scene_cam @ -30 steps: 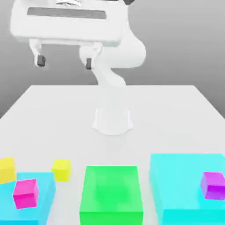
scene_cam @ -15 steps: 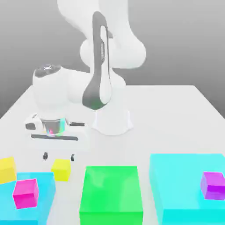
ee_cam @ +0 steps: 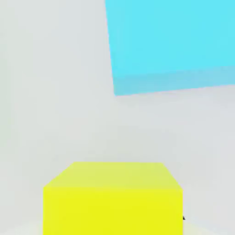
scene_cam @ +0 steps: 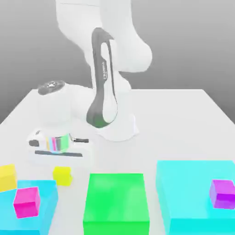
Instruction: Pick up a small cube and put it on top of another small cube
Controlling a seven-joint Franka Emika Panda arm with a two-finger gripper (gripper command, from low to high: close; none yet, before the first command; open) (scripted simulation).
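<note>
The claw has dropped onto the small yellow cube and closed.

green block centre | cyan blocks flank | magenta cubes atop

**Colours on the worktop**

Worktop: pale grey-white. Arm: white with a dark grey strip. Small cube, lower left: bright yellow, as is a second yellow cube. Magenta cube on cyan block; green block centre; purple cube on a larger cyan block.

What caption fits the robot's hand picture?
Pincer shut on the small yellow cube, cyan block beyond it.
</note>
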